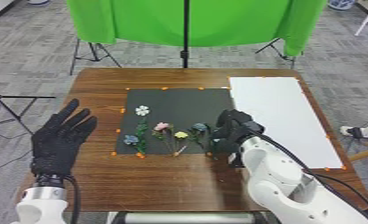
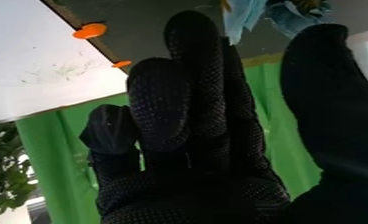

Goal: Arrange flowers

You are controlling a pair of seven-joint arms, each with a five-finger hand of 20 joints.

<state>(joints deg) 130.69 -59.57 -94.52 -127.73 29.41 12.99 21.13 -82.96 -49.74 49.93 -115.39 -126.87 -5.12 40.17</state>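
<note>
Several flowers lie on a black rectangular sheet [image 1: 176,100]: a white open-petalled flower [image 1: 142,110] towards its far left corner; a blue flower [image 1: 131,140] near the near left corner; a pink rounded flower [image 1: 161,126], small yellow flower [image 1: 180,135] and ruffled grey-blue flower [image 1: 199,127] towards the near edge. Right hand [image 1: 236,122], over the sheet's right edge: fingers loosely extended, thumb apart; cannot tell whether it holds anything. It hides part of the near right corner. Right wrist view: blue petals [image 2: 243,17] cut off; black glove knit, dotted. Left hand [image 1: 56,145], empty, spread open by the table's left edge. Stems slender, green.
</note>
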